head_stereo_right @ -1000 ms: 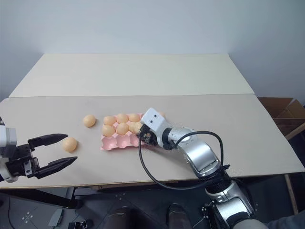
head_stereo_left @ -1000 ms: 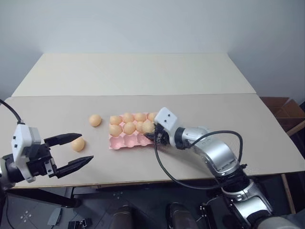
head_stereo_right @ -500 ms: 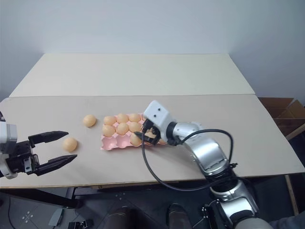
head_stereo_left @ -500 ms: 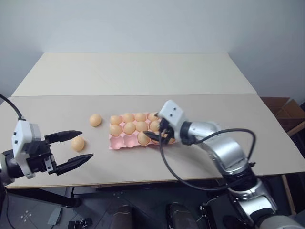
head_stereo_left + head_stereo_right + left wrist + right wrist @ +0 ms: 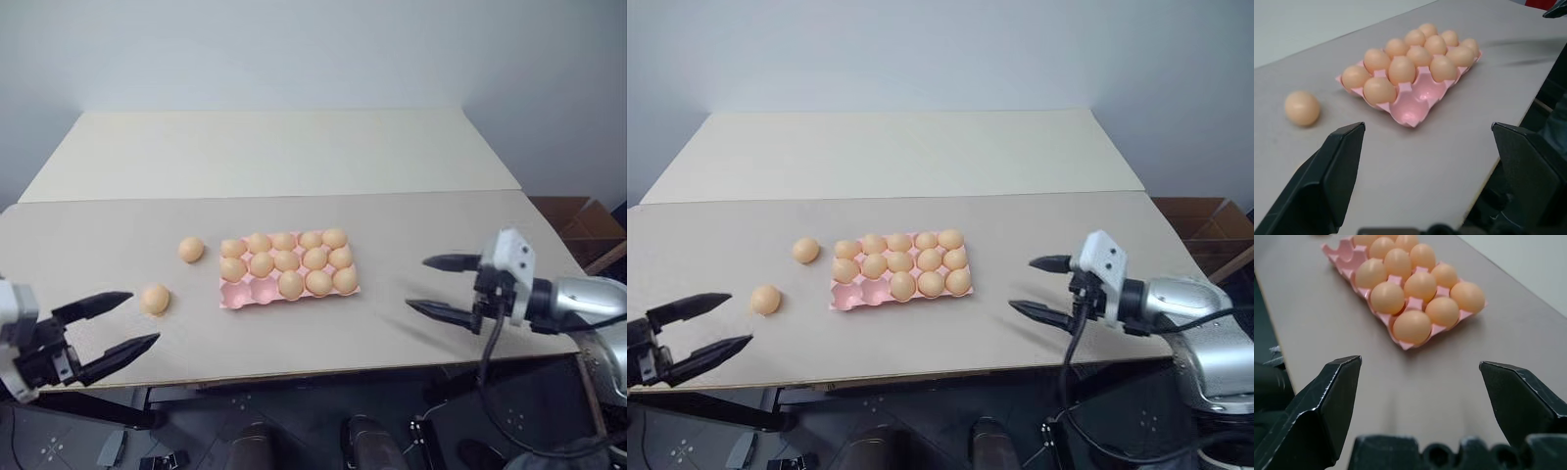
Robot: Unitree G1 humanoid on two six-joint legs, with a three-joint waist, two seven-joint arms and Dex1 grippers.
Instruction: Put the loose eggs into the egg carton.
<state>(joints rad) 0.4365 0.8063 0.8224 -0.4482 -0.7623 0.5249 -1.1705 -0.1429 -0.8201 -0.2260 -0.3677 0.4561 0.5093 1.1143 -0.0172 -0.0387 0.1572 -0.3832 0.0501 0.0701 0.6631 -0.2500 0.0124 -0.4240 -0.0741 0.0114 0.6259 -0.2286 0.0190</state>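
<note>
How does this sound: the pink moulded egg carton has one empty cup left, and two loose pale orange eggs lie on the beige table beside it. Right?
Not quite. The pink moulded egg carton has two empty cups left, side by side at one end of its near row, as the left wrist view shows. The two loose pale orange eggs do lie on the beige table beside it.

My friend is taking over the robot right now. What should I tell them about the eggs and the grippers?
Left gripper: open, empty, near the table's front left edge.
Right gripper: open, empty, to the right of the egg carton.
Done: thirteen eggs sit in the carton; its two front-left cups are empty.
Left: two loose eggs lie on the table left of the carton, one close to it, one nearer the left gripper. Both need to go in.
</note>
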